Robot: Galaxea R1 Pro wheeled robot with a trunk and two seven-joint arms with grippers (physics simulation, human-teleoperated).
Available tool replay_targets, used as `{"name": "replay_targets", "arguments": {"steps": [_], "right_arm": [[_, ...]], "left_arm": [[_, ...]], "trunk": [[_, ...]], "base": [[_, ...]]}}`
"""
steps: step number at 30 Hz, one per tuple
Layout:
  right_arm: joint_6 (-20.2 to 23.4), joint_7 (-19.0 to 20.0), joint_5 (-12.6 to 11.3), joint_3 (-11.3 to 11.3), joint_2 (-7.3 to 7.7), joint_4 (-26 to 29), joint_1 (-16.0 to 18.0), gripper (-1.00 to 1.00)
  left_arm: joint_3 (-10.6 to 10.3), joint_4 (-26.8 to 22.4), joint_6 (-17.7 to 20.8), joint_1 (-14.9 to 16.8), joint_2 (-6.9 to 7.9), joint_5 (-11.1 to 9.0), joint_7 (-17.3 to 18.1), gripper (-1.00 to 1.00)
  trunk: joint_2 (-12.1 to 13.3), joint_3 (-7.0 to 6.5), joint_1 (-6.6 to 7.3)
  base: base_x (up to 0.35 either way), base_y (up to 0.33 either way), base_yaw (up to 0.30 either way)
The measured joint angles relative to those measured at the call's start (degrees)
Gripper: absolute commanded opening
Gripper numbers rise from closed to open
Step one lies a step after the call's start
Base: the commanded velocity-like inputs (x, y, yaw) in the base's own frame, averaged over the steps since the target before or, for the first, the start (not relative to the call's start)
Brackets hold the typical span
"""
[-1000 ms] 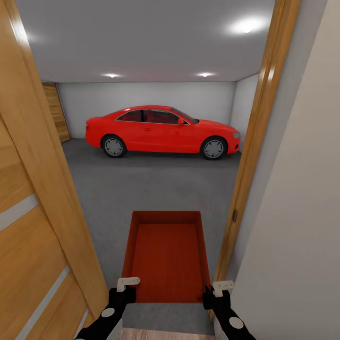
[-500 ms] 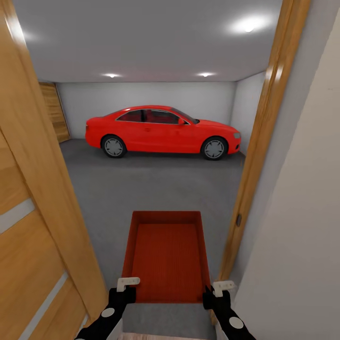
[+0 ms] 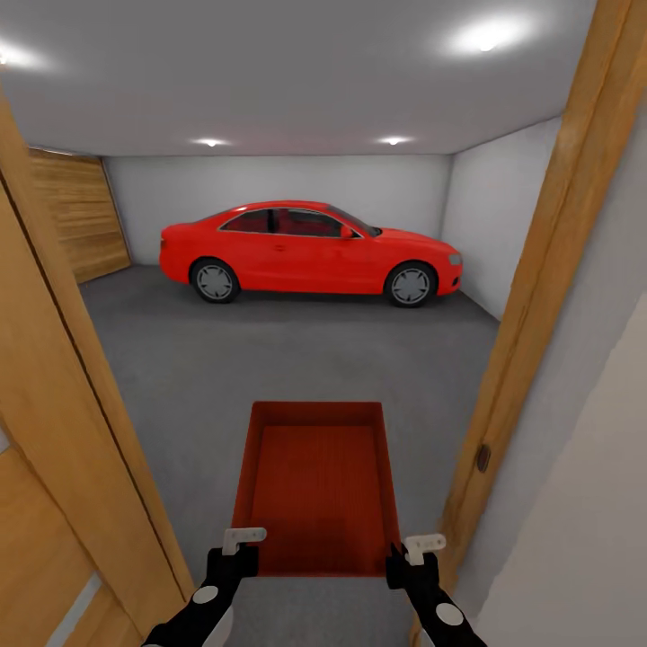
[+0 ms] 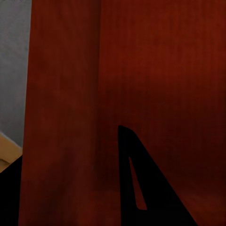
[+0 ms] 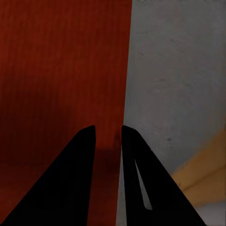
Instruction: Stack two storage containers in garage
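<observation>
I'm holding one storage container [image 3: 316, 490] out front between both tools, level, above the garage's grey concrete floor [image 3: 296, 359]. My left tool [image 3: 243, 540] pinches its near-left corner wall; my right tool [image 3: 422, 545] sits narrow on the near-right wall. The wooden door frame [image 3: 539, 296] stands close on my right, the open door [image 3: 63, 449] close on my left. A red car [image 3: 310, 249] is parked well ahead by the far wall.
</observation>
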State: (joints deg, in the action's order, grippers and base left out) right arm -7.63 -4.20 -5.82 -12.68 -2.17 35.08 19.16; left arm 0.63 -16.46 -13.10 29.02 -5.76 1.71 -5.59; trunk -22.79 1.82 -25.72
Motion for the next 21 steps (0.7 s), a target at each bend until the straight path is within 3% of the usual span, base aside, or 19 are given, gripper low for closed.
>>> {"name": "replay_targets", "arguments": {"steps": [21], "right_arm": [[0.00,-0.03,-0.02,-0.06,0.01,0.03,0.00,-1.00]], "left_arm": [[-0.01,0.03,-0.08,0.00,0.01,-0.04,0.01,-1.00]], "trunk": [[0.01,0.00,-0.03]], "base": [[0.014,0.000,-0.025]]}}
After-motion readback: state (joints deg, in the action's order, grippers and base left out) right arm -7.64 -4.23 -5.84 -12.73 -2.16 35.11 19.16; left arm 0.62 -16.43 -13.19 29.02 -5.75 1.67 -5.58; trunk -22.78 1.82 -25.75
